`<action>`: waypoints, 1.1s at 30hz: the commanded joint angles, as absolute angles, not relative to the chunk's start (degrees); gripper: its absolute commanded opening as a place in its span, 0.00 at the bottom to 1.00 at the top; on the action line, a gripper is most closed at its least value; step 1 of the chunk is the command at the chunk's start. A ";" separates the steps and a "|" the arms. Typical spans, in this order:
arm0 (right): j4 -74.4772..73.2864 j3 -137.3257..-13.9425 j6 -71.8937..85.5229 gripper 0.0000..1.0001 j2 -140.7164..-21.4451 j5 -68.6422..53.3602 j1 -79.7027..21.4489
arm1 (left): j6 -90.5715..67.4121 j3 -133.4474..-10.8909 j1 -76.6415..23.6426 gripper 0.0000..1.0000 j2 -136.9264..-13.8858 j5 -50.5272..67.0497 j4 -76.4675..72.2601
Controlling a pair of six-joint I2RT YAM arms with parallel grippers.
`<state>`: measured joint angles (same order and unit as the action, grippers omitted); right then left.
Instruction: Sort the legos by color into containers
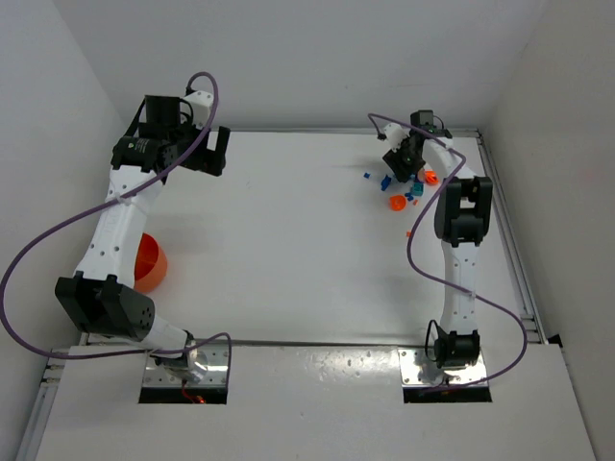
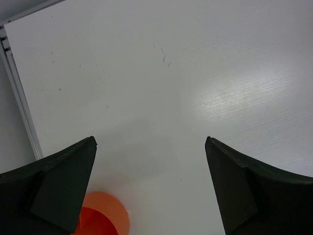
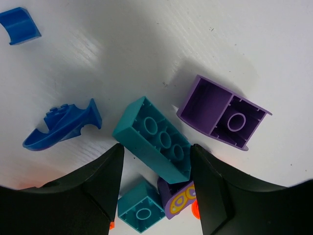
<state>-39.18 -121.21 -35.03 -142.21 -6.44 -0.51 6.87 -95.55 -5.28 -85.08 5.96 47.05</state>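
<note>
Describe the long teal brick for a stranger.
At the table's far right corner, the right gripper hangs over the legos. The long teal brick lies between its fingers, showing three rings in a row; the teal cube beside it shows one.

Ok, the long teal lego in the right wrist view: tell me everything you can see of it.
The long teal brick is smooth plastic, one colour throughout. It lies upside down on the white table, hollow underside up, three round tubes in a row. It runs diagonally, its near end between the parted jaws of the right gripper; whether they touch it I cannot tell. That end meets a purple piece with yellow print. A hollow purple brick lies close beside it.
</note>
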 commanded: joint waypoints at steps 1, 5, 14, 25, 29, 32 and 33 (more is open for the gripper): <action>-37.79 -124.27 -36.39 0.57 -142.29 -5.72 -0.44 | 6.77 -97.03 -5.71 1.00 -85.16 5.19 45.70; -36.66 -125.59 -36.39 0.57 -144.57 -5.19 -0.44 | 6.77 -97.03 -5.71 1.00 -85.17 5.19 45.70; -36.65 -122.01 -37.44 0.25 -143.71 -5.27 -0.44 | 5.01 -93.52 -5.71 1.00 -82.90 6.67 45.18; -43.49 -109.15 -29.47 0.17 -116.81 -33.26 -6.40 | -4.03 -79.73 1.13 0.92 -73.13 28.98 40.26; -49.12 -114.16 -22.17 0.17 -117.24 -45.77 -13.17 | -8.86 -75.86 3.69 0.86 -73.82 48.37 35.62; -50.54 -118.38 -16.90 0.17 -119.78 -54.03 -18.62 | -15.52 -73.92 4.92 0.86 -75.05 54.92 29.74; -50.54 -120.56 -15.66 0.17 -120.49 -55.71 -19.68 | -16.77 -73.13 4.92 0.86 -75.06 57.11 28.49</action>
